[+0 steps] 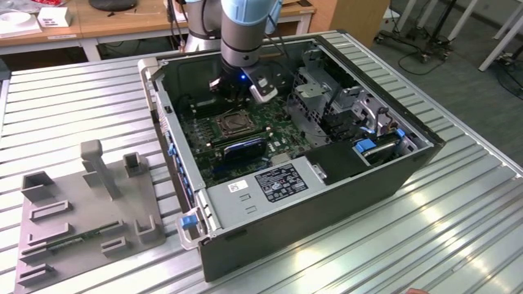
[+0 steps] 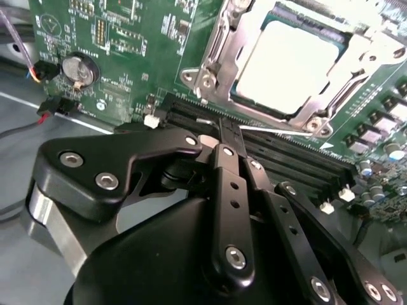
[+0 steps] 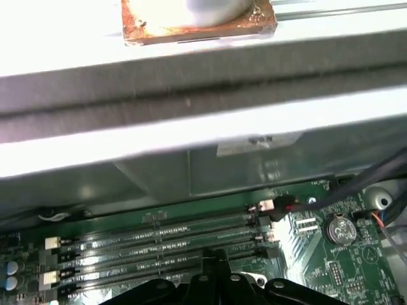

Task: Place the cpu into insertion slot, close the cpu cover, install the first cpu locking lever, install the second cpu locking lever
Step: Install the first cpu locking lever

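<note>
**Processor seated in its socket, gripper tips at a lever rod**

In the second wrist view the cpu (image 2: 289, 60), its pale metal top up, lies flat inside the insertion slot (image 1: 231, 124). The cpu cover (image 2: 215, 47) is down around it, with the chip showing through the cut-out. A thin silvery locking lever (image 2: 280, 130) runs along the socket's edge, between the socket and the long black memory slots (image 2: 286, 159).

The gripper (image 2: 227, 135) has its black fingers (image 2: 227, 190) drawn together, and their tips meet right at this rod. The rod is not pinched between them.

The surrounding green motherboard (image 2: 127, 51) carries a coin cell (image 2: 77, 70). In the exterior view the arm (image 1: 245, 30) reaches down into the open computer case (image 1: 327, 202), which lies on a ribbed metal table (image 1: 82, 104). A grey fixture tray (image 1: 82, 202) sits beside the case on the exterior view's left.
</note>
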`<state>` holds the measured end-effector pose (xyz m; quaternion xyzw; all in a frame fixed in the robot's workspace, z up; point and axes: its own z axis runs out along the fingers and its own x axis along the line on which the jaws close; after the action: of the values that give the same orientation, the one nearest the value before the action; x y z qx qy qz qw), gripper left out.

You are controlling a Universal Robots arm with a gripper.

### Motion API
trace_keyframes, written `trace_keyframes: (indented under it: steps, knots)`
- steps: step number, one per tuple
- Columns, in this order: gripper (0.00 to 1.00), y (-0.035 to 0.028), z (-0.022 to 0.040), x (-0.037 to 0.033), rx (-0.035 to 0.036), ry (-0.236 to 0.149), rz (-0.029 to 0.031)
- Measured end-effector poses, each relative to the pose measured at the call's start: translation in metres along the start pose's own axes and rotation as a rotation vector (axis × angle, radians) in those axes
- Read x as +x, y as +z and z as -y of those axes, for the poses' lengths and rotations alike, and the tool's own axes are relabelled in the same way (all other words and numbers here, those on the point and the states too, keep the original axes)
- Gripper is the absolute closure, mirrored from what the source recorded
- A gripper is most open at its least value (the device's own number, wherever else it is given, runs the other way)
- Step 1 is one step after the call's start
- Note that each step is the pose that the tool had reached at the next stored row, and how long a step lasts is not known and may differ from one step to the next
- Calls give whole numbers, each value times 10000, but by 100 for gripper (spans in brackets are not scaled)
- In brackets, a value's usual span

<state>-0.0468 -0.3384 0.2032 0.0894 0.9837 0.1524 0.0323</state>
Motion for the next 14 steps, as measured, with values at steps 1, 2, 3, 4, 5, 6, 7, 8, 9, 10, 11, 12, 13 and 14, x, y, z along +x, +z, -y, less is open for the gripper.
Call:
trace_keyframes:
  steps: [1, 2, 3, 4, 5, 6, 7, 8, 9, 10, 11, 12, 13, 14]
  knots:
    - [89, 2, -11, 2, 1, 0, 0]
    - [89, 4, -20, 4, 2, 1, 0]
    - [89, 5, -25, 4, 1, 0, 0]
    - [89, 5, -26, 4, 1, 0, -1]
    - [89, 5, -26, 4, 1, 0, -1]
    - [89, 5, -26, 4, 1, -1, 0]
    - [89, 6, -26, 4, 6, -1, 1]
    - [89, 6, -27, 2, 18, -2, 3]
    - [89, 7, -26, -3, 34, -3, 5]
    - [89, 6, -25, -9, 47, -4, 4]
    - [89, 7, -24, -16, 53, -3, 3]
    - [89, 9, -23, -24, 58, -3, 2]
    - [89, 11, -23, -32, 62, -2, 1]
    - [89, 13, -23, -39, 67, -3, 0]
